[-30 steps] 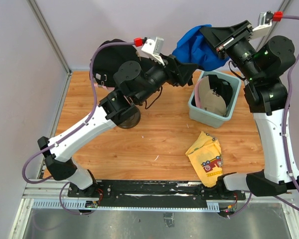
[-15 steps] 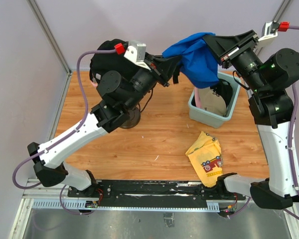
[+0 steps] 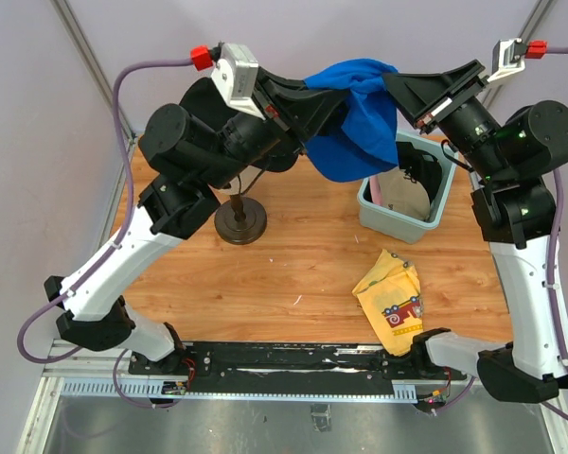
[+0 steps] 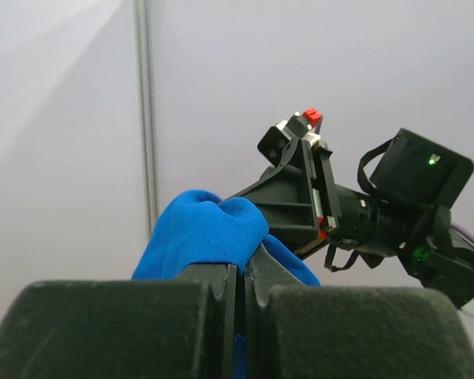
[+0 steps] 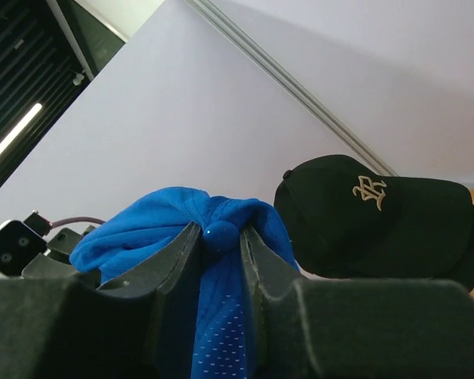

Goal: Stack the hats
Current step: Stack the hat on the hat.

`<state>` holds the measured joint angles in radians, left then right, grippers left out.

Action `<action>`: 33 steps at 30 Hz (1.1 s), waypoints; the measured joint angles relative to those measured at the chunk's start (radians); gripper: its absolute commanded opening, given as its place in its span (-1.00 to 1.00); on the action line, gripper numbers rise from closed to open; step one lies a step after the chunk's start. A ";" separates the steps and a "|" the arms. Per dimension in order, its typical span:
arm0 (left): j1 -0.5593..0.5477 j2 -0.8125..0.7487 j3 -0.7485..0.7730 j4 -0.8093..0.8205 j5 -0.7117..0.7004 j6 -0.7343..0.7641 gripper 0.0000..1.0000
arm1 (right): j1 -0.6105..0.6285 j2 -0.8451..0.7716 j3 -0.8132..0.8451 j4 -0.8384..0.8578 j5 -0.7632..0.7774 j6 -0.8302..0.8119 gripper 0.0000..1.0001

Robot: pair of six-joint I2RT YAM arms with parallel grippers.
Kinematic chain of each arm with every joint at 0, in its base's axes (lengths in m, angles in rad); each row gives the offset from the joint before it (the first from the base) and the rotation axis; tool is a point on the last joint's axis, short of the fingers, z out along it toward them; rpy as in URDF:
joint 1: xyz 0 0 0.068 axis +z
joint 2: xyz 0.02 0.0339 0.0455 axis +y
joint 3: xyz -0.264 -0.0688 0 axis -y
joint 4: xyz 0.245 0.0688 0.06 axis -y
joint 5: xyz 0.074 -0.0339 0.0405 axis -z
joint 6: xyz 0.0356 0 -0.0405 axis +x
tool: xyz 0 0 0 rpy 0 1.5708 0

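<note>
While it hangs top centre, blue hat (image 3: 355,123) is double-pinched.
Left gripper (image 4: 238,278), right gripper (image 5: 219,241) both clamp its fabric.

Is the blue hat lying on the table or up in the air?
Up in the air. The blue hat hangs crumpled above the table, pinched on either side by both arms' jaws.

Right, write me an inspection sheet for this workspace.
Surface: wood-grain table.
Job's things: blue hat held aloft; black hat with pale logo beyond it; tan hat in grey bin.
Clutter: yellow cloth beside the bin; round dark stand base.
Grippers: left gripper shut on blue hat; right gripper pinching it near its top button.
Cables: purple cable looping off each arm.
Surroundings: pale walls, metal post.
</note>
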<state>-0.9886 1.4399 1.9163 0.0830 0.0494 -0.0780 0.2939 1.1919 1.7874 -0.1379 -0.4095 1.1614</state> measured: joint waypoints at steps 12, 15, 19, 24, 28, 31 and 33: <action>0.158 0.055 0.296 -0.149 0.314 -0.156 -0.99 | -0.027 -0.082 -0.157 0.058 0.000 -0.090 -0.01; 0.180 0.056 0.298 -0.126 0.372 -0.224 -0.99 | -0.065 -0.104 -0.225 0.077 -0.009 -0.087 0.00; 0.206 0.082 0.307 -0.082 0.450 -0.331 -0.99 | -0.102 -0.114 -0.372 0.216 -0.062 -0.006 0.04; 0.232 0.146 0.339 0.016 0.546 -0.493 -0.99 | -0.114 -0.029 -0.557 0.555 -0.156 0.240 0.14; 0.254 0.197 0.348 0.131 0.608 -0.644 -0.99 | -0.112 0.089 -0.617 0.856 -0.198 0.493 0.23; 0.261 0.252 0.394 0.211 0.644 -0.750 -0.99 | -0.098 0.135 -0.617 1.020 -0.216 0.623 0.28; 0.263 0.293 0.438 0.264 0.662 -0.820 -0.99 | -0.074 0.147 -0.616 1.114 -0.225 0.686 0.29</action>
<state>-0.7258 1.7325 2.3547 0.3466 0.7116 -0.8982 0.2199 1.3388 1.1709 0.9756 -0.6342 1.8469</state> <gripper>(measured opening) 0.024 0.636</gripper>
